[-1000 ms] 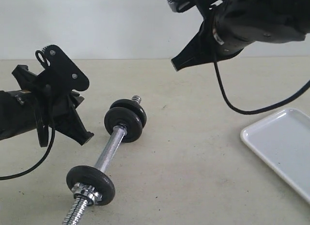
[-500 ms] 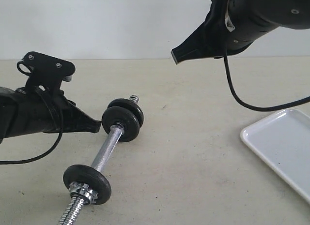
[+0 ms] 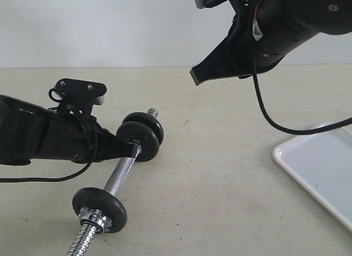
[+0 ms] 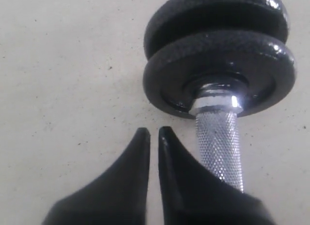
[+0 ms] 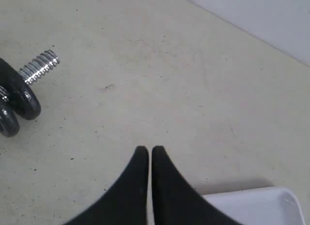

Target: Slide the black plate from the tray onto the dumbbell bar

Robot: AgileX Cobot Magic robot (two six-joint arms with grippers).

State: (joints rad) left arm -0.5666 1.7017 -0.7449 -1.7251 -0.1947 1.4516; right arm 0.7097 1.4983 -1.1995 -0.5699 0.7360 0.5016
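Dumbbell bar lies beside left end effector, pinched together; right end effector likewise together.

dumbbell bar: no readable text, just knurled chrome
black discs: plain, no numbers or brand I can make out
tray: blank white
white sticker on right arm: way too blurry to read

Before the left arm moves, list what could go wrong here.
1. The shut left gripper sits low beside the dumbbell bar, close to the two stacked discs. A sideways move could roll the bar.
2. No nut shows on the threaded end beyond those discs, so they might slide off if the bar tips.
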